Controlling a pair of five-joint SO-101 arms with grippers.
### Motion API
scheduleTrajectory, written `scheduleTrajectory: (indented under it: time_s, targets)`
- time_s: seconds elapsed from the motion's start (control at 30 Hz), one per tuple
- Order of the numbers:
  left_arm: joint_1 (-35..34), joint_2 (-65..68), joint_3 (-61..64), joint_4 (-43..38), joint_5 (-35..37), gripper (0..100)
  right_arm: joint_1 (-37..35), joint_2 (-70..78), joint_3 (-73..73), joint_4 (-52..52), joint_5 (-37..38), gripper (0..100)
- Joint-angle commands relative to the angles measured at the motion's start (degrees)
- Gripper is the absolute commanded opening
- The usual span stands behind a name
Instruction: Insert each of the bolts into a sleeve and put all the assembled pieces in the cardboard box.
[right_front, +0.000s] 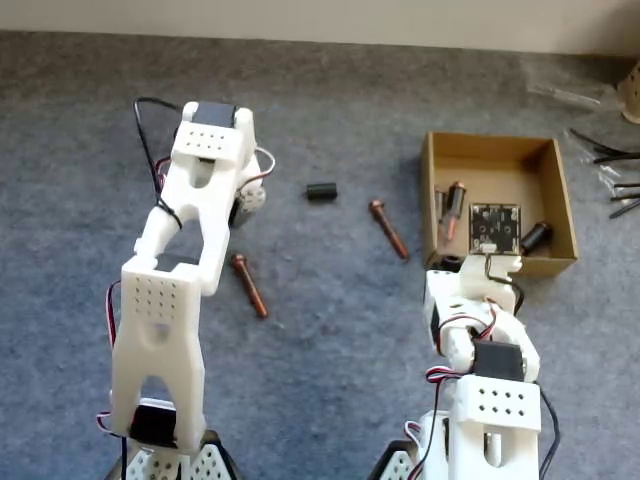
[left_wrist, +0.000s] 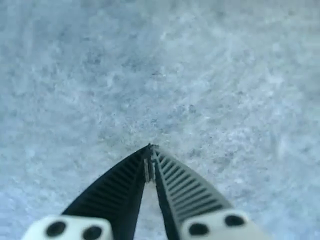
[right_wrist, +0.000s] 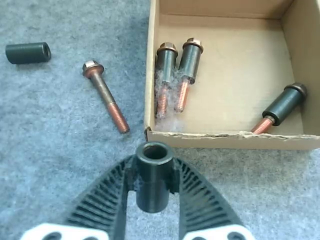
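Grey carpet (right_front: 330, 380) covers the table, and on it we see a brown open-topped cardboard box (right_front: 432, 190) just beyond the right arm. We count 3 assembled pieces inside, each a copper-coloured bolt pushed through a black sleeve: the first assembled piece (right_wrist: 166, 62) and the second assembled piece (right_wrist: 190, 60) lie side by side near one wall, and the third assembled piece (right_wrist: 285, 104) lies apart by the opposite wall. Outside the box, 1 bare copper-coloured threaded bolt (right_front: 389, 229) lies near it, and a second bare bolt (right_front: 249, 285) lies just beside the left arm. A short black cylindrical sleeve (right_front: 321, 191) rests on its side between the arms. The right gripper (right_wrist: 154, 167) has its fingers clamped on another black sleeve (right_wrist: 154, 185), held upright with its bore open, just outside the box's near wall. The left gripper (left_wrist: 151, 156) has its fingers together on nothing, over bare carpet.
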Motion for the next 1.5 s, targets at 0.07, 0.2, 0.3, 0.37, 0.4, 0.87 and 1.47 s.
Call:
scheduleTrajectory:
  time_s: [0.07, 0.2, 0.3, 0.37, 0.4, 0.87, 1.47]
  targets:
    - [2.1, -5.1, 0.2, 0.9, 3.2, 1, 0.1, -0.9, -0.4, -1.3, 0.8, 0.4]
    - [5.4, -12.7, 5.2, 1.1, 3.2, 1, 0.1, -0.9, -0.4, -1.3, 0.8, 0.4]
    - [8.1, -18.9, 12.2, 1.1, 3.9, 1, 0.1, -0.9, -0.4, -1.3, 0.8, 0.4]
    - [8.7, -21.8, 17.8, 0.9, 7.1, 1, 0.1, -0.9, -0.4, -1.3, 0.8, 0.4]
    - [8.6, -23.0, 20.0, 0.8, 8.4, 1, 0.1, -0.9, -0.4, -1.3, 0.8, 0.4]
    - [7.1, -16.5, 26.7, -4.0, 9.7, 11, 0.2, -0.9, -0.4, -1.3, 0.8, 0.4]
    - [6.5, -16.0, 29.1, -2.9, 19.9, 32, 0.2, -0.9, 0.3, -1.4, 0.8, 0.4]
